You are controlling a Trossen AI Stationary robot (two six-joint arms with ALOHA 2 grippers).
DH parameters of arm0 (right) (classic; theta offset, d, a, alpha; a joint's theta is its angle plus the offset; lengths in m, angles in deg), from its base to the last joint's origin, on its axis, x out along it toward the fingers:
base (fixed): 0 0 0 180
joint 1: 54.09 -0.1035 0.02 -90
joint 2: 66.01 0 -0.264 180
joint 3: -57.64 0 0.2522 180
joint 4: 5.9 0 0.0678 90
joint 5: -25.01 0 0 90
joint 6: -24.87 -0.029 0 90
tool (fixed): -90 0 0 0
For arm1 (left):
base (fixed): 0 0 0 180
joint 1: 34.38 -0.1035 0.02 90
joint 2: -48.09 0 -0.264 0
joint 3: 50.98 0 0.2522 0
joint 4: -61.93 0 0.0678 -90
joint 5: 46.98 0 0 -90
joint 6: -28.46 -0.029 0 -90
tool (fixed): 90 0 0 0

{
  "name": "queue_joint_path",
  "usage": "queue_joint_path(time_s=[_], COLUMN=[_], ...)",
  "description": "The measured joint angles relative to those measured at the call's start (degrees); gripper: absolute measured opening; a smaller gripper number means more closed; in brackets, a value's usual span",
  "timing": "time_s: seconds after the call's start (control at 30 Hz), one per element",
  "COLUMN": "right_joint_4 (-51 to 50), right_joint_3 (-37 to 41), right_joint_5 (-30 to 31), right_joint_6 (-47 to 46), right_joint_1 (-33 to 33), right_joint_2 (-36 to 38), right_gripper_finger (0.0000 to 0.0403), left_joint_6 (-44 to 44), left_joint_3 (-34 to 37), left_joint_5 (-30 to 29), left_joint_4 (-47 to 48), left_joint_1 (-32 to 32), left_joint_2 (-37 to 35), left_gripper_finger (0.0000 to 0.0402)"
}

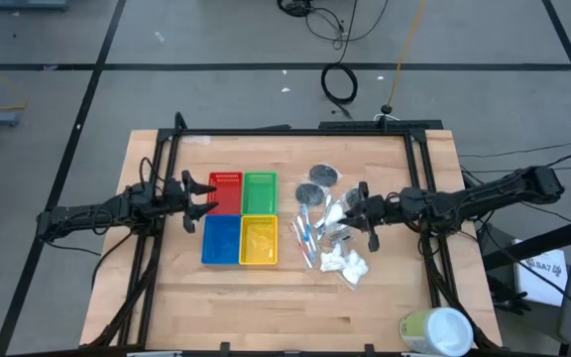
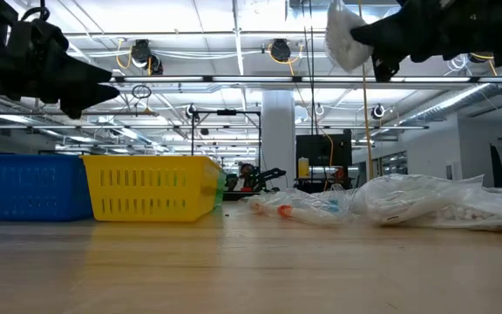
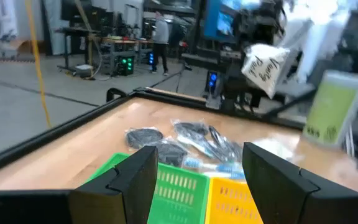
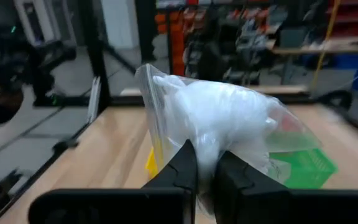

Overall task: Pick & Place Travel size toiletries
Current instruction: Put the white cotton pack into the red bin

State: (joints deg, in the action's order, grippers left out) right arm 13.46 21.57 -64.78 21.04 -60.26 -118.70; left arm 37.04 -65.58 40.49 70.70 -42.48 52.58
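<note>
My right gripper (image 1: 350, 206) is shut on a small clear packet with white contents (image 4: 219, 115), held high above the table; the packet also shows in the low view (image 2: 344, 39). Below it lies the pile of toiletries: dark grey discs (image 1: 323, 176), slim tubes (image 1: 303, 236) and white packets (image 1: 345, 263), all resting flat on the wood. My left gripper (image 1: 209, 196) is open and empty, in the air above the red tray (image 1: 225, 191), its fingers (image 3: 138, 177) pointing toward the pile. My right gripper pinches the packet's lower edge (image 4: 207, 146) between its two fingers (image 4: 182, 168). The fingers come level from the table's right side. The packet is lifted clear of the table and stands up above and ahead of the fingertips.
Four square trays sit together left of the pile: red, green (image 1: 260, 191), blue (image 1: 220, 240) and yellow (image 1: 259, 241). A large pale green and white cylinder (image 1: 434, 330) lies at the table's near right corner. Bare wood runs along the near edge (image 1: 266, 307).
</note>
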Motion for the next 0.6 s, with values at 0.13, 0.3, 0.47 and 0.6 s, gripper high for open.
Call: queue_joint_path(time_s=[0.13, 0.3, 0.47, 0.6], right_joint_4=[2.0, 2.8, 11.7, 13.9], right_joint_3=[0.2, 0.2, -0.7, -6.0], right_joint_5=[0.0, 4.1, 3.3, -0.4], right_joint_6=[-0.1, -0.9, -1.0, -0.7], right_joint_1=[2.5, 6.0, 9.9, 12.4], right_joint_2=[-0.9, -2.4, -10.0, -18.4], right_gripper_finger=[0.0016, 0.0017, 0.0017, 0.0017], left_joint_6=[0.8, 0.2, 1.1, 2.1], left_joint_3=[0.0, 0.0, 0.0, -0.1], left_joint_5=[-0.5, -4.3, -5.9, -10.2], left_joint_4=[0.1, -5.7, -13.1, -19.9], left_joint_1=[0.0, 0.0, 0.0, 0.0], left_joint_2=[0.0, 0.1, 4.4, 13.3], left_gripper_finger=[0.0232, 0.0232, 0.0232, 0.0232])
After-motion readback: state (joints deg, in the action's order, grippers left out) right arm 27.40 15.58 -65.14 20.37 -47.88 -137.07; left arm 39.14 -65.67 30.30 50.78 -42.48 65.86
